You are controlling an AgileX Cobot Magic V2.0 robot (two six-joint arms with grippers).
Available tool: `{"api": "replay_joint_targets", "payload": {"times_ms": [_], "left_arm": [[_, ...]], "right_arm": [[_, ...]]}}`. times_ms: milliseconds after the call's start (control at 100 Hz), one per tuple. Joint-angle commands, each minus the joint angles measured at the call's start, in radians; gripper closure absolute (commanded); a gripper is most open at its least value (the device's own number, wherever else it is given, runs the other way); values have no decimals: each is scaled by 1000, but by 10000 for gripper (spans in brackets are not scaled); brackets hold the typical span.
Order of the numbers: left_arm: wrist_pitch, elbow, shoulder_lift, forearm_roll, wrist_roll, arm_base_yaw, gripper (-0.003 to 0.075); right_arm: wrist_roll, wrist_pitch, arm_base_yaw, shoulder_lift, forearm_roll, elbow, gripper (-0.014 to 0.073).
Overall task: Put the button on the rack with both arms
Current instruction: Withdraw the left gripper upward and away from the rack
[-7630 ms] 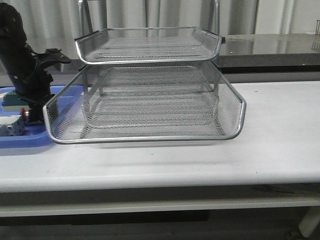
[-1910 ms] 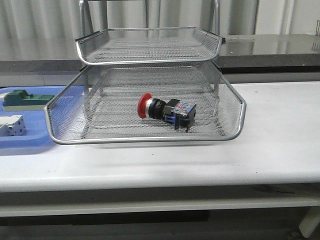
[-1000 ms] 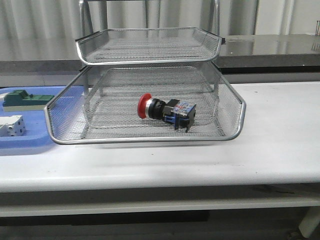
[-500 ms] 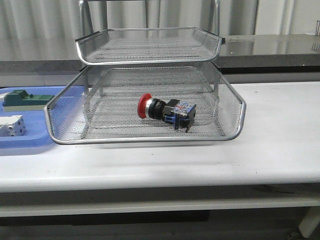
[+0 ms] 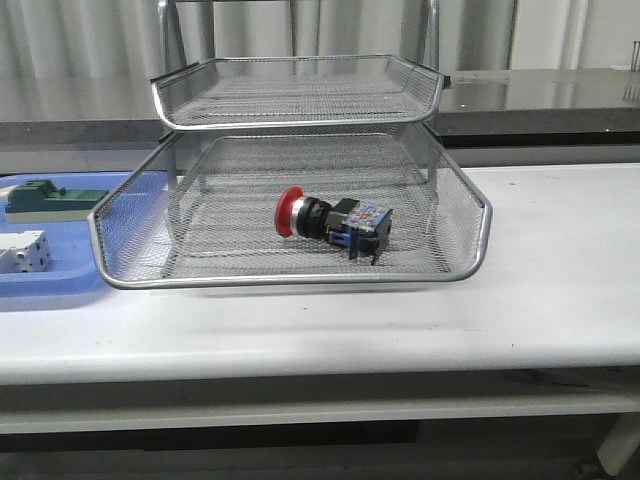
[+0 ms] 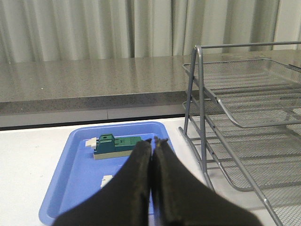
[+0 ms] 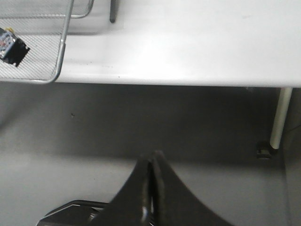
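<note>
The button [image 5: 330, 223], with red head, black collar and blue-and-black block, lies on its side in the lower tier of the silver wire-mesh rack [image 5: 290, 278]. Its block end shows in the right wrist view [image 7: 10, 45], inside the rack's corner [image 7: 60, 56]. Neither arm shows in the front view. My left gripper [image 6: 153, 141] is shut and empty, held back above the blue tray, with the rack [image 6: 221, 108] beside it. My right gripper [image 7: 153, 154] is shut and empty, held off the table's front edge over the floor.
A flat blue tray [image 5: 60, 285] lies left of the rack and holds a green block [image 5: 55, 200] and a white boxy part [image 5: 22, 250]; both tray [image 6: 70, 188] and green block [image 6: 115, 146] show in the left wrist view. A white table leg [image 7: 280, 117] stands at right.
Earliest, the left arm stood over the blue tray and the rack was empty. Now the button lies in the lower tier and both arms are out of the front view. The button has not moved in the last seconds.
</note>
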Motion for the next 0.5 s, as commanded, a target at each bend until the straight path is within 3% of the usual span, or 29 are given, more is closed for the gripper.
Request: {"api": "replay_joint_targets", "payload": {"times_ms": [0, 240, 490], "left_arm": [[-69, -27, 7, -10, -9, 3, 741], [-69, -27, 7, -10, -9, 3, 741], [-69, -27, 7, -10, -9, 3, 741]], "right_arm": [[-5, -114, 0, 6, 41, -35, 661], [-36, -231, 0, 104, 276, -35, 661], [-316, -244, 0, 334, 536, -35, 659]]}}
